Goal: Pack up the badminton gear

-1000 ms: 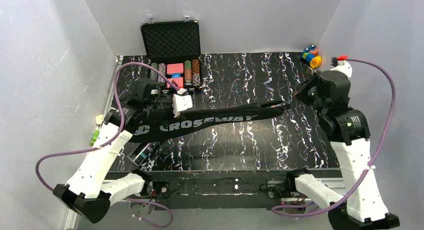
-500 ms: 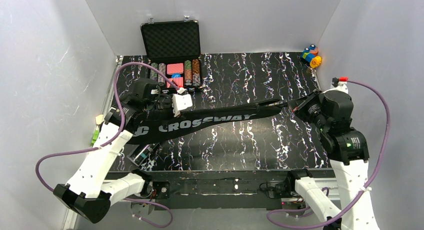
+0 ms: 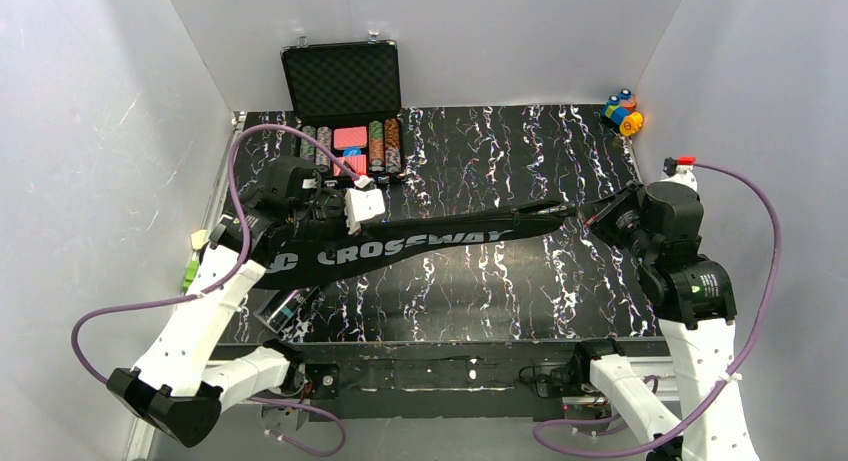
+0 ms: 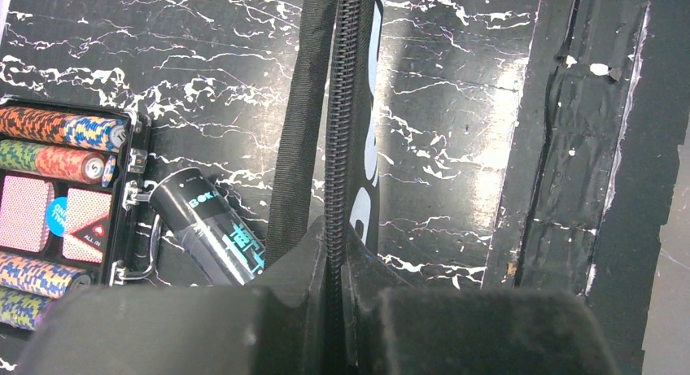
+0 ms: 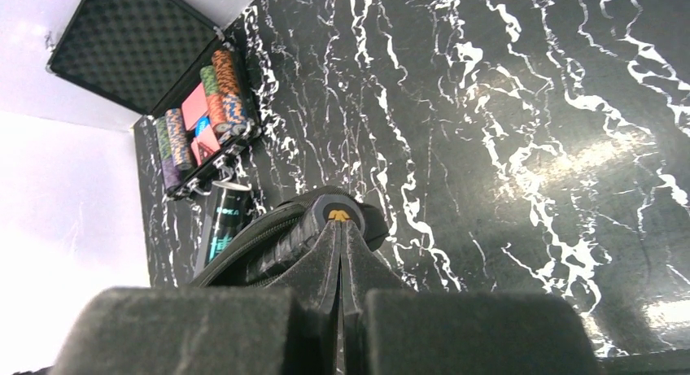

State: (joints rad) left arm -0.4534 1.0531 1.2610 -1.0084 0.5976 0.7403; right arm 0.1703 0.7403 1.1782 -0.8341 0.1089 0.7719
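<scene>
The black CROSSWAY bag point(image 3: 400, 249) hangs taut, zipper point(image 4: 340, 106) uppermost, pinched by left fingers point(image 4: 203, 334) only.

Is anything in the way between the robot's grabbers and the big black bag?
No, nothing visible stands between them. Only one set of jaws is clamped right on the bag: the left gripper on its zipper edge; the right gripper is shut, its tips against the handle butt at the narrow end. The bag is held by the left gripper alone.

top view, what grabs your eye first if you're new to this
The long black CROSSWAY bag stretched across the middle, pinched at its wide end by the left gripper, with the right gripper's closed tips against the handle butt at its narrow end. Then the open poker-chip case back left and the toy blocks back right.
</scene>
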